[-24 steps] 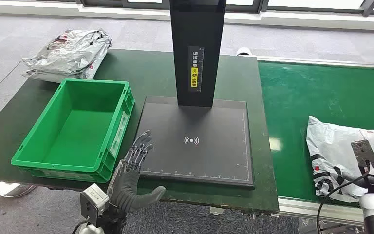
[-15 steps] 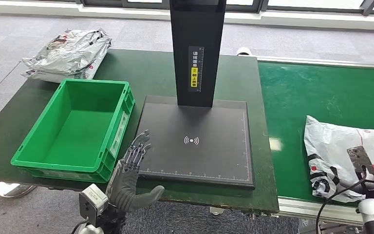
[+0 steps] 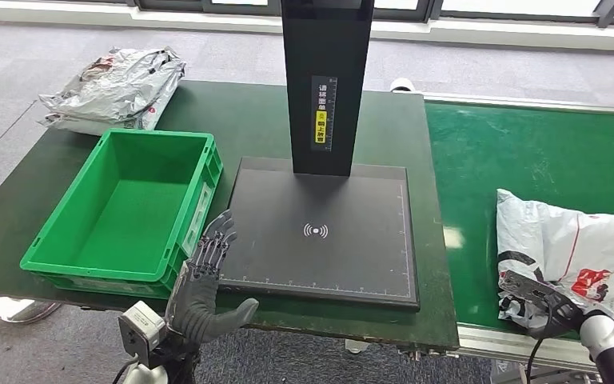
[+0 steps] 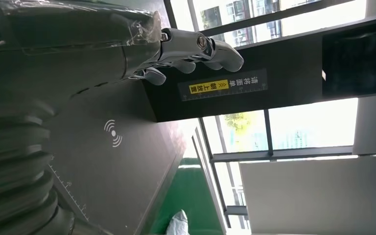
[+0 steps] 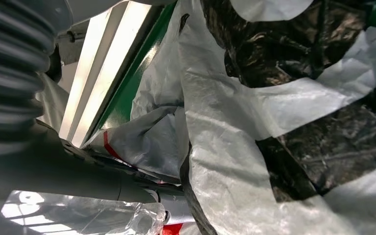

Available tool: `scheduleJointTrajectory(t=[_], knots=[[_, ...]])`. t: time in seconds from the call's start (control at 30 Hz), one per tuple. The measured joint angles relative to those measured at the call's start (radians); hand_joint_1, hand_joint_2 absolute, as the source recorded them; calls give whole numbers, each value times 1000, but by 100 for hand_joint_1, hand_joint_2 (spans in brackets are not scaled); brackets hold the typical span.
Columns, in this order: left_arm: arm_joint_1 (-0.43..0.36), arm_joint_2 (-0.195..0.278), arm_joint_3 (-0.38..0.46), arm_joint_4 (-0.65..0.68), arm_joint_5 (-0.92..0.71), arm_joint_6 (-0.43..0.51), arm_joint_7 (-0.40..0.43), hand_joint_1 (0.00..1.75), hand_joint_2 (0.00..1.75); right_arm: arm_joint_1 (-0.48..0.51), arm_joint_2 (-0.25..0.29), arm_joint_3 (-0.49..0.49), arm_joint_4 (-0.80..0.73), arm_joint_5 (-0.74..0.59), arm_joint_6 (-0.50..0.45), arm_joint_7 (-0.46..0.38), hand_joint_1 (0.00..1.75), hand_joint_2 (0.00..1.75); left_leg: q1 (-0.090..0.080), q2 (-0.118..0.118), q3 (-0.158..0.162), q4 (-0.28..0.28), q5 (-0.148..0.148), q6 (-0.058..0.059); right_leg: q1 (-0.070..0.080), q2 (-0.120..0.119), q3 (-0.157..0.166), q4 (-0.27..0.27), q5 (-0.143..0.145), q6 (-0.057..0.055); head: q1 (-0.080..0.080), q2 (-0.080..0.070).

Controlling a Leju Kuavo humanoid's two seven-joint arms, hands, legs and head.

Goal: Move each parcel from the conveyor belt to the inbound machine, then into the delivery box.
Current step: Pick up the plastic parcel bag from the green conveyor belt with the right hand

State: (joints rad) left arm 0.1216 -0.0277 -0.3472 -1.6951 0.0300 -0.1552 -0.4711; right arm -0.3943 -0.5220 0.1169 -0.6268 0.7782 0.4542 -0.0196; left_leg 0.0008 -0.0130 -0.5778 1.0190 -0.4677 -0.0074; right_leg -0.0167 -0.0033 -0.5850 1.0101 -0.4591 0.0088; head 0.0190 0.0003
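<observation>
A white and black plastic parcel (image 3: 576,240) lies flat on the green conveyor belt (image 3: 528,152) at the right. My right hand (image 3: 540,302) is at the parcel's near left corner, its dark fingers against the wrapping. Up close in the right wrist view the crumpled parcel (image 5: 235,147) presses against that hand (image 5: 68,169); whether the fingers grip it is hidden. The inbound machine's black scan plate (image 3: 320,232) and its column (image 3: 325,80) stand mid-table. My left hand (image 3: 201,280) hovers open with fingers spread at the plate's near left corner, holding nothing (image 4: 191,49). The green delivery box (image 3: 208,184) stands empty to the left.
Several more plastic parcels (image 3: 112,88) are piled at the far left corner of the dark green table (image 3: 248,112). A metal rail (image 3: 520,344) runs along the belt's near edge. Grey carpet floor surrounds the table.
My right hand has dropped from on top of the parcel to its near left corner. The parcel has shifted slightly left. My left hand has drifted a little left.
</observation>
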Motion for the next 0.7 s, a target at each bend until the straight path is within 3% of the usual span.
scheduleJointTrajectory(t=[0.07,0.1,0.37,0.7], knots=[[0,1,2,0,6,4,-1,0,175,-9,-7,27,10,-7,8,-10,151,175,0,0,0,0,0,0,0,0,0,0,0,0,0,0],[0,1,3,0,9,8,-3,0,175,-12,-12,41,13,-13,12,-15,175,175,0,0,0,0,0,0,0,0,0,0,0,0,0,0],[11,4,14,-10,22,30,-12,0,175,-21,-55,165,11,-66,38,-33,175,175,0,1,4,0,-1,1,0,1,5,-1,-1,1,0,0],[26,4,30,-28,22,31,-8,0,175,-34,-63,219,-2,-89,24,-1,175,175,0,0,7,0,-1,1,1,0,8,-1,-1,1,0,0]])
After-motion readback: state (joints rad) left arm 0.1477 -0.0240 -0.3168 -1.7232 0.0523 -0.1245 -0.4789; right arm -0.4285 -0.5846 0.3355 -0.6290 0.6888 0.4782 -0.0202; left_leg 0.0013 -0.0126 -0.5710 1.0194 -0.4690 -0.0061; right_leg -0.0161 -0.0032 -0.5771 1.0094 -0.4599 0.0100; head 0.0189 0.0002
